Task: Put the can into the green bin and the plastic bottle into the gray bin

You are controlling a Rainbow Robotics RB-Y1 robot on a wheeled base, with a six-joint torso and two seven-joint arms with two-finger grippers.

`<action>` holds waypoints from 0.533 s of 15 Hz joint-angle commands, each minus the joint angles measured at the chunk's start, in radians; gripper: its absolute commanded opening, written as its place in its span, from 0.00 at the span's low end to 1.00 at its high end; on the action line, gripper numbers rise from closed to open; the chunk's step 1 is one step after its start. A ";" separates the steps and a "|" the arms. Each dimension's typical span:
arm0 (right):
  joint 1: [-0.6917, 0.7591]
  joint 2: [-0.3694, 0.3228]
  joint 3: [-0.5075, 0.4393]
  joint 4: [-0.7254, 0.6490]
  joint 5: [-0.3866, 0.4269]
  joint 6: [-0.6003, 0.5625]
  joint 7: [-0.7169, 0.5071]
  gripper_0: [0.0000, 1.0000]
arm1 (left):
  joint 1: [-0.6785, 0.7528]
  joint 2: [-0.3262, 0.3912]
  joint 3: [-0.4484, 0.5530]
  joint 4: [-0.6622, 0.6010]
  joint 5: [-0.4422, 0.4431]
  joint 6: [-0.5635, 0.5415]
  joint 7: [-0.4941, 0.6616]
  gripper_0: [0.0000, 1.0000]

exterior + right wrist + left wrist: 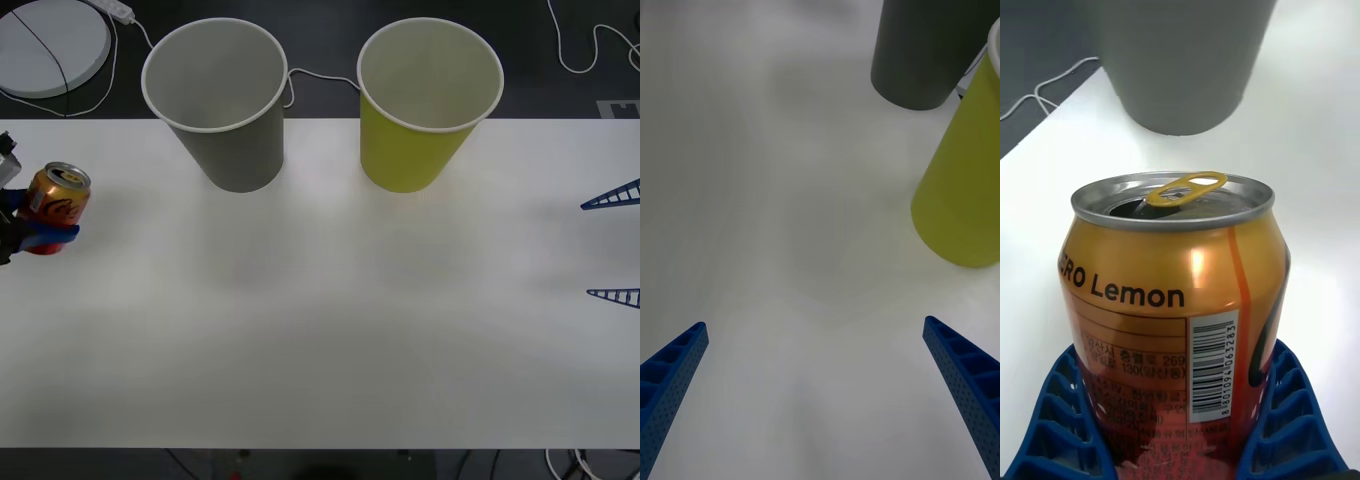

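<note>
The white table (320, 330) carries the gray bin (222, 100) and green bin (425, 105) upright at its far edge; at its left end the left gripper (35, 232) pinches the can (55, 207), while the right gripper (612, 245) hangs spread at the right edge

The small orange-gold and red aluminium drink can (1174, 315) reads "Lemon" in black after partial letters "RO"; its white barcode panel shows 8801094063283.

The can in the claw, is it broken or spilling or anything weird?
Nothing spilled or dented. The small orange-and-red metal drink can is tilted in the air, gripped by the left claw at the white table's left edge. Its gold tab is lifted and the mouth is already open.
</note>
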 commanded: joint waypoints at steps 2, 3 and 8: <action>0.000 0.000 0.000 0.000 0.000 0.000 0.000 1.00 | -0.109 0.001 0.031 -0.063 -0.076 -0.256 0.003 0.00; 0.000 0.000 0.000 0.000 0.000 0.000 0.000 1.00 | -0.143 0.001 0.031 -0.099 -0.104 -0.327 0.013 0.00; 0.000 0.000 0.000 0.000 0.000 0.000 0.000 1.00 | -0.284 0.001 -0.052 -0.208 -0.125 -0.344 0.161 0.00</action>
